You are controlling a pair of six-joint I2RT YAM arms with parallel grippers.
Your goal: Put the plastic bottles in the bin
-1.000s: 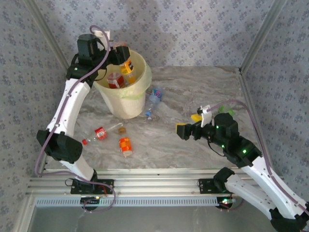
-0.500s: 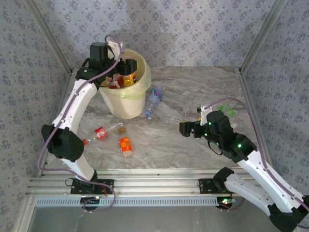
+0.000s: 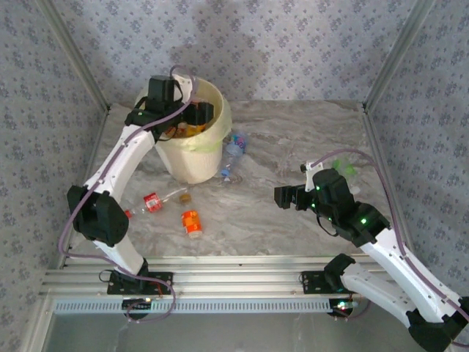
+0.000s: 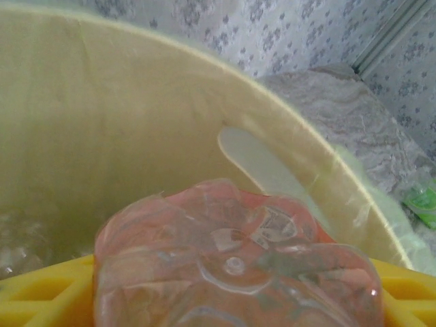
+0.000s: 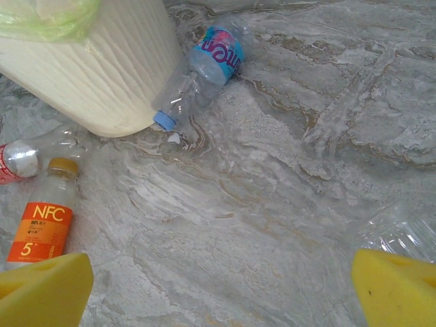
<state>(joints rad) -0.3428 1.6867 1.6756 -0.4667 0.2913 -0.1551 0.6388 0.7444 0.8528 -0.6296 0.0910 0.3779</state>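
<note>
Left tool: hovering over the bin at the bench's 11 o'clock, with a pinkish bottle sitting between its yellow pads; pinching or freeing it, I cannot tell.
Right tool: hanging spread wide and empty, toward 4 o'clock.
Bottles waiting: blue-labelled bottle lying against the bin's foot at its 4 o'clock; orange NFC bottle and red-labelled bottle lying toward 7 o'clock.
Handling: likely proving light, thin-walled, crushing and rolling easily; gripping gently across the mid-body is looking safest.

Bare tabletop between blue-labelled bottle and right claw
</note>
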